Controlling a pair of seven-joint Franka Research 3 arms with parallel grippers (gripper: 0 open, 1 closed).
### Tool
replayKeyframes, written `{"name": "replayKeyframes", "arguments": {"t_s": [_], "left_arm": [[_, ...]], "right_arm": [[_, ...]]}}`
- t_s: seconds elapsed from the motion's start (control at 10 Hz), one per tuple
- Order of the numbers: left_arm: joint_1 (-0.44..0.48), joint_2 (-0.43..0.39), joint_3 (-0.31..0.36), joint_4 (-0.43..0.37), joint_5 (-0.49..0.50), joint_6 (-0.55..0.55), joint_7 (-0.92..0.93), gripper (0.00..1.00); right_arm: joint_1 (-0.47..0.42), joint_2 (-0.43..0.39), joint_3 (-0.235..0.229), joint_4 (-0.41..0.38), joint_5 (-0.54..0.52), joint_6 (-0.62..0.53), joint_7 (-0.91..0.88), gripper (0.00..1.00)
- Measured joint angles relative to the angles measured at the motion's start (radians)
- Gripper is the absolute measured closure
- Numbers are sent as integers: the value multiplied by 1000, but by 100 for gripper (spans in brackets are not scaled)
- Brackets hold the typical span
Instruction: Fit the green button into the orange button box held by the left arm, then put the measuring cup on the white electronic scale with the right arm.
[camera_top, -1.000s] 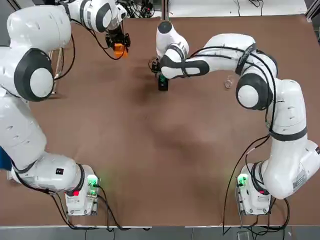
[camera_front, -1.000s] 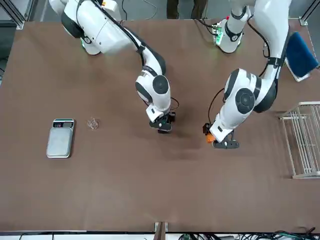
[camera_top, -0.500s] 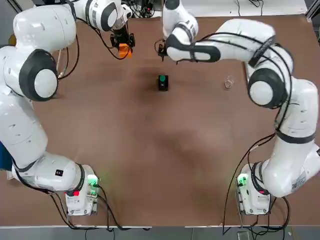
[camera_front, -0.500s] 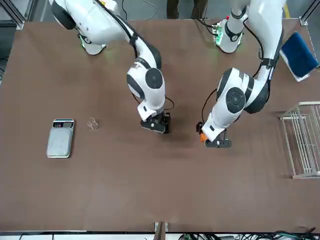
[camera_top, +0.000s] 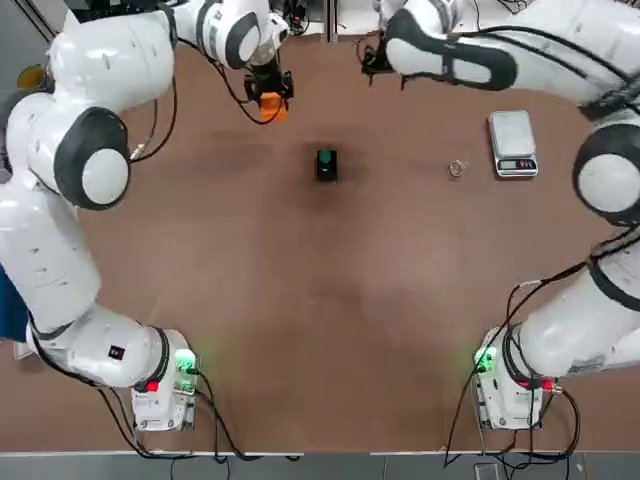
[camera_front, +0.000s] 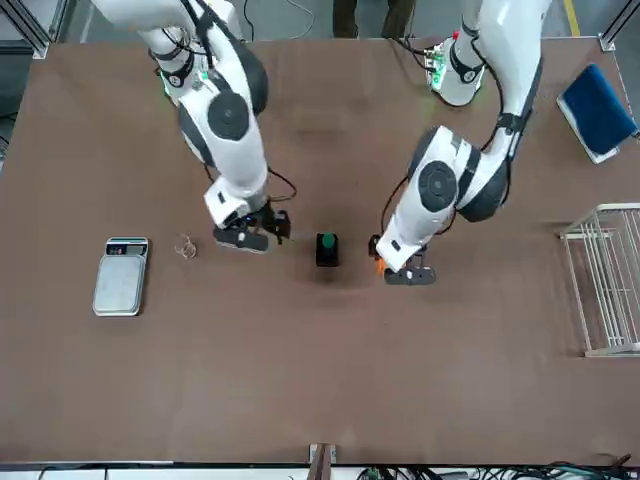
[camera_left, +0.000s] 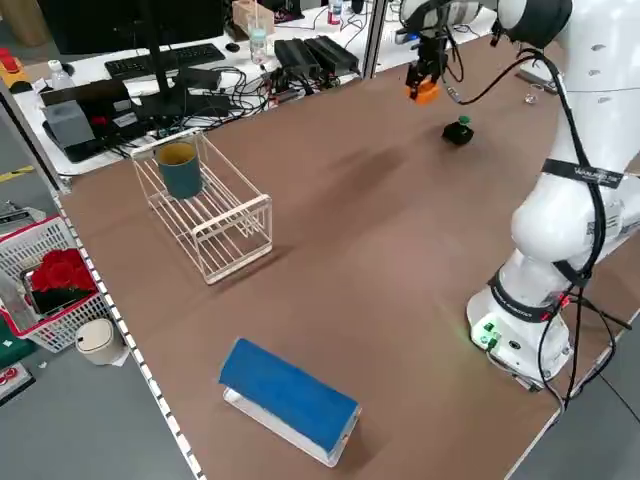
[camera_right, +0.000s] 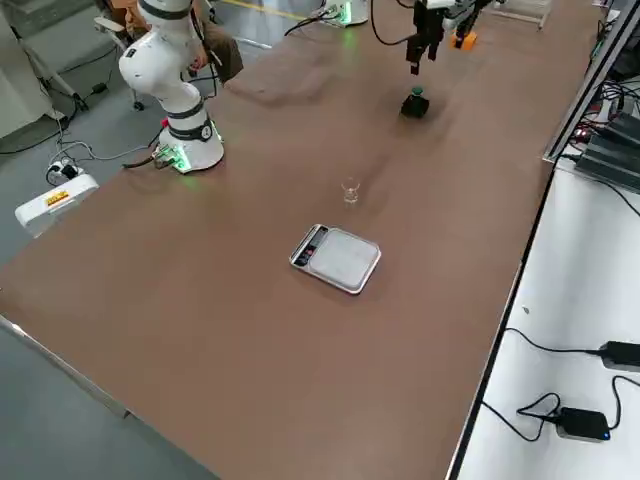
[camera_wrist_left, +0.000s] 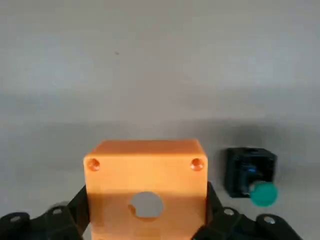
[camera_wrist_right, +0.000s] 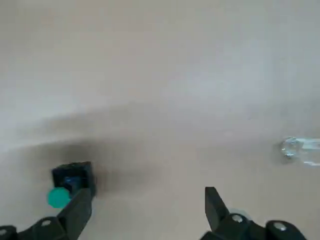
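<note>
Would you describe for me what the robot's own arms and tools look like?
Both the left arm and the right arm are glossy white with rounded segments and dark grey joint bands, black cables running alongside. Their bases show green lights. The left tool and right tool are black, each with two slim angular fingers carrying silvery screws.

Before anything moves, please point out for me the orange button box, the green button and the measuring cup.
Orange button box (camera_wrist_left: 147, 175), left wrist view, on its orange face above the hole.
Green button (camera_wrist_left: 264, 194), left wrist view, on its cap.
Measuring cup (camera_right: 350, 190), right side view, on its clear body.
</note>
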Motion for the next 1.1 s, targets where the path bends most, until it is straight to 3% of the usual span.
{"name": "replayKeyframes", "arguments": {"t_s": [0.2, 0.4, 0.8, 1.1], "left_arm": [[-85, 49, -1, 69, -3, -33, -51, 14], [-162, 96, -1, 101, -4, -40, -95, 14], [-245, 179, 5, 160, -3, -40, -109, 14], [-276, 216, 33, 199, 1, -40, -109, 14]], "right_arm": [[-39, -125, -47, -9, 82, -120, -151, 0], [-41, -228, -162, -28, 183, -190, -294, 0], [-39, -370, -384, -171, 266, -195, -499, 0], [-43, -459, -577, -178, 280, -245, -679, 0]]}}
